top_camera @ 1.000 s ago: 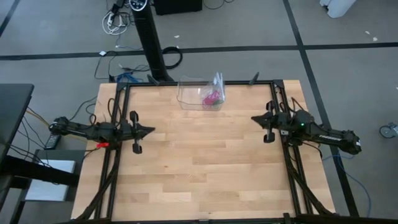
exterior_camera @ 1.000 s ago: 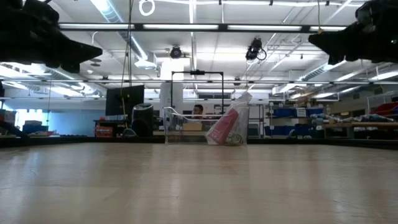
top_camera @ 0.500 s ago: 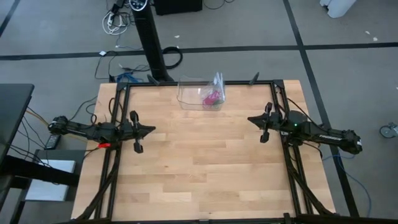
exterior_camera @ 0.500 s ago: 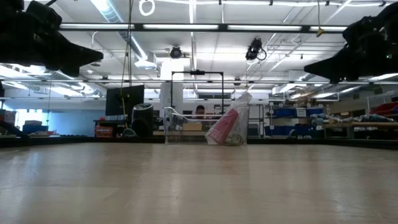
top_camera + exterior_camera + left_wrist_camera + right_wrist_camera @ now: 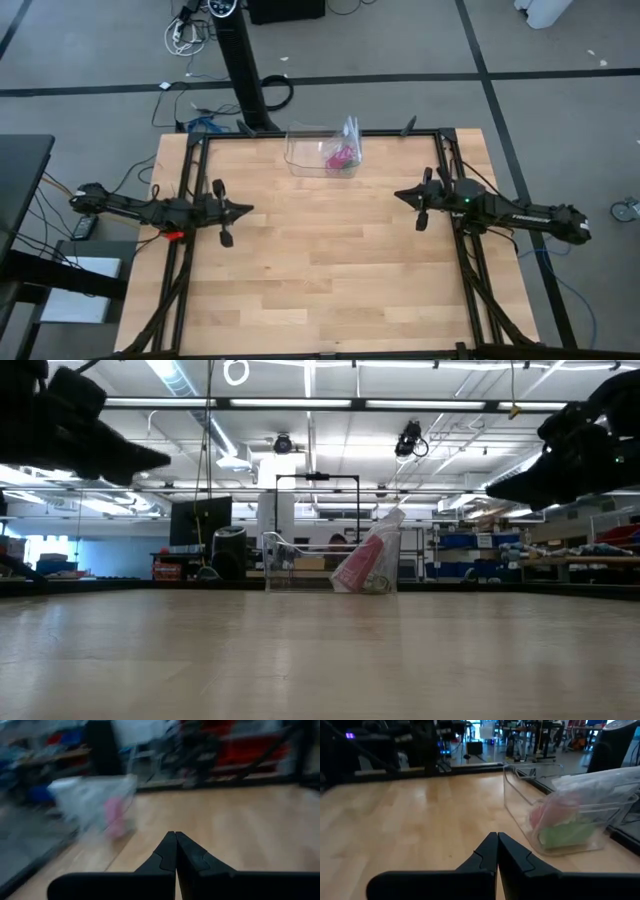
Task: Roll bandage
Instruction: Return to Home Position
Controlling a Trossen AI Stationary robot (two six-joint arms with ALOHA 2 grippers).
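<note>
High view: the bandage lies inside the bin; left gripper and right gripper hang well apart from the bin.
Low view: its bag leans in the bin.
Wrist views: both grippers pressed together, empty.
Soft, light and probably slippery in plastic, the bandage is best lifted by the bag's top.

no readable text, no labels, no brand marks, no numbers, no signs legible on any surface in these views

Magenta-pink bandage, green item, clear bin, pale wood-plank table, grey floor
</note>
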